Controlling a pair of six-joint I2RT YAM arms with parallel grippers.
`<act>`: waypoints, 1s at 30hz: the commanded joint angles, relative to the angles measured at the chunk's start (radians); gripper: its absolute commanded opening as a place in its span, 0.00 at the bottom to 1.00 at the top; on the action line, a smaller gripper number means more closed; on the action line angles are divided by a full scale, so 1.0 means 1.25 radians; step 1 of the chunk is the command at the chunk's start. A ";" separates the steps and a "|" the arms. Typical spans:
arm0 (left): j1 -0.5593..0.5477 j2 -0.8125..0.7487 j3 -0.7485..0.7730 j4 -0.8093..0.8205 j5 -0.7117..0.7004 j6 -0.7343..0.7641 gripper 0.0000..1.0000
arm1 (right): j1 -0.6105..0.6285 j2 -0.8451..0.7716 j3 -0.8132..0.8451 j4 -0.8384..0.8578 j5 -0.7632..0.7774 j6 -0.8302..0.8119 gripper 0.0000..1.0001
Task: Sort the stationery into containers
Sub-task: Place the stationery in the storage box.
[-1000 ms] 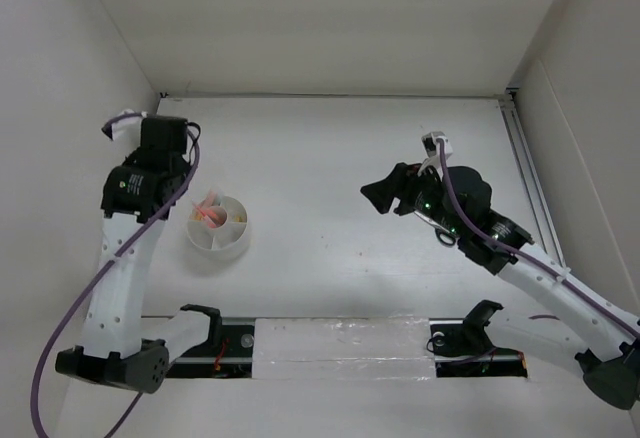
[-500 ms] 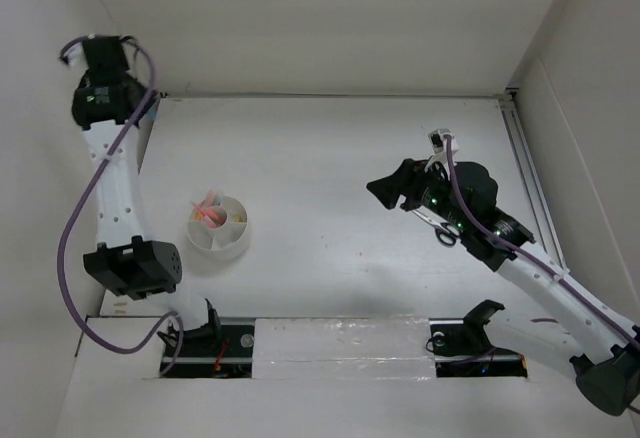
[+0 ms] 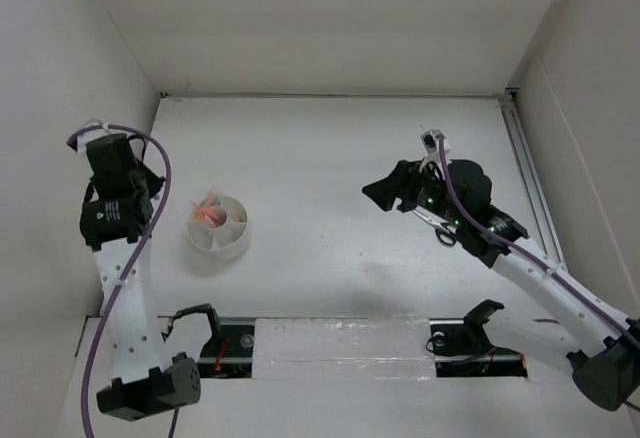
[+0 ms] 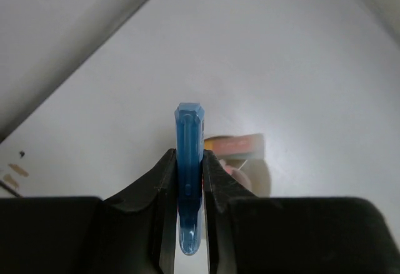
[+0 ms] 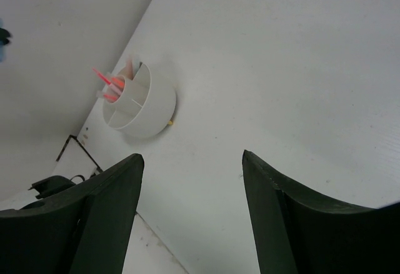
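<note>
The round white tub (image 3: 218, 228) stands on the table at the left, with thin pink pens (image 3: 208, 208) leaning out of a wedge and a small yellow-orange piece (image 3: 239, 220) inside. My left gripper (image 4: 188, 156) is shut on a translucent blue marker (image 4: 189, 133), held in the air left of the tub; in the top view the wrist (image 3: 112, 198) hides its fingers. My right gripper (image 3: 385, 194) is open and empty above mid-table. Its wrist view shows the tub (image 5: 140, 105) and pens (image 5: 107, 81) far ahead. Black-handled scissors (image 3: 440, 228) lie under the right arm.
White walls close in the table on the left, back and right, and the left arm is close to the left wall. A tiny yellow bit (image 5: 170, 123) lies on the table against the tub. A metal rail (image 3: 525, 173) runs along the right edge.
The left arm swung up to the far left corner, then came back down to the left of the tub. The right gripper shifted only slightly.
</note>
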 commanded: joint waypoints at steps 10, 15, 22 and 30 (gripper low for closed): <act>0.013 0.059 -0.267 0.097 0.176 0.054 0.00 | -0.003 -0.048 0.002 0.047 -0.003 -0.007 0.70; 0.025 0.083 -0.304 0.106 0.216 0.033 0.00 | -0.019 -0.064 -0.005 0.047 -0.003 -0.007 0.70; 0.025 0.076 -0.326 0.106 0.207 0.011 0.00 | -0.019 -0.072 -0.005 0.047 -0.003 -0.007 0.70; -0.009 0.076 -0.333 0.098 0.192 0.019 0.05 | -0.033 -0.079 -0.005 0.047 -0.003 -0.007 0.70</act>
